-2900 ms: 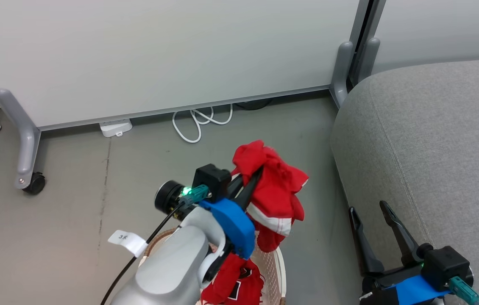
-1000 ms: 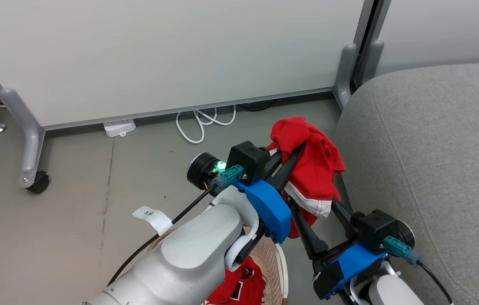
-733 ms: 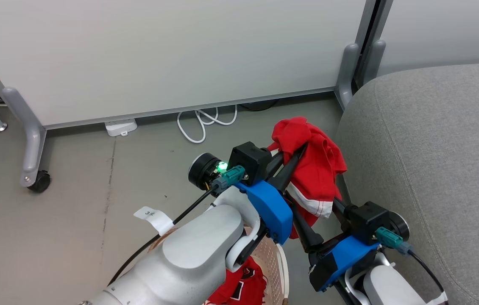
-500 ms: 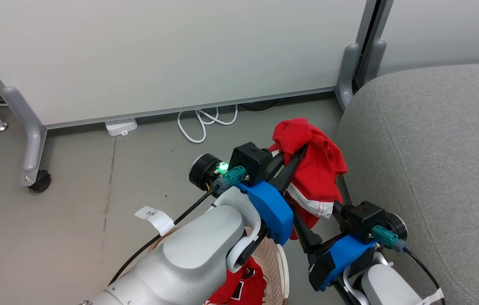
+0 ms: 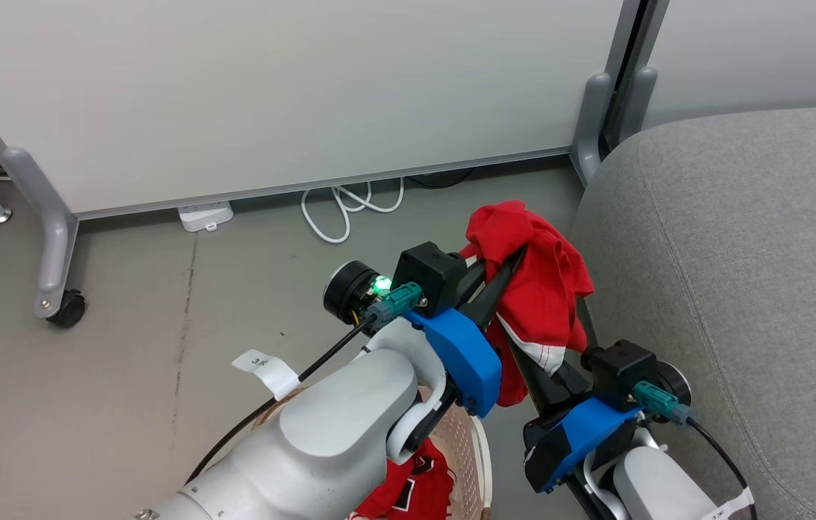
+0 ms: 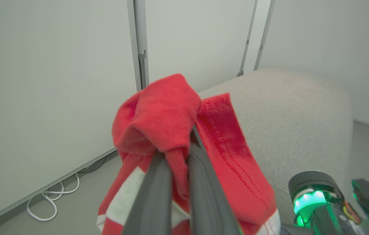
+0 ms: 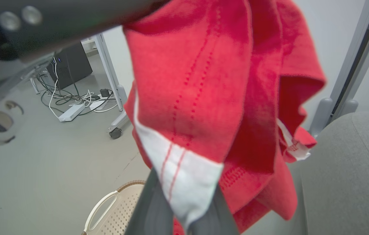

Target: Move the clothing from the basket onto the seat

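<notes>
Red fabric hangs in mid-air between two arms in the head view: the left pincer (image 5: 511, 254) is clenched on the bunched top of a red garment (image 5: 541, 285), which hangs above the grey floor (image 5: 162, 303) just beside the rounded edge of the grey sofa (image 5: 726, 245). The right pincer (image 5: 529, 359), lower and to the right, is closed on the garment's white-trimmed lower hem. At the bottom edge, the cream basket (image 5: 479, 462) sits on the floor with a second red garment (image 5: 415, 485) inside it, partly hidden by the left forearm. A white cable (image 5: 341, 209) lies coiled at the foot of a pale partition (image 5: 271, 94).

From the left wrist, the two dark fingers (image 6: 156, 195) stand pressed together with a fold of the red garment (image 6: 161, 114) caught between them. More cloth drapes down on both sides. The sofa (image 6: 295, 114) spreads just behind.

From the right wrist, the fingers (image 7: 152, 212) rise on either side of the white trim (image 7: 184, 178) with thin red stripes and pinch it. The red garment (image 7: 204, 75) hangs from the left arm above. The basket's rim (image 7: 106, 202) shows below on the floor, apart from the held cloth, and the sofa (image 7: 351, 176) lies to the right.
</notes>
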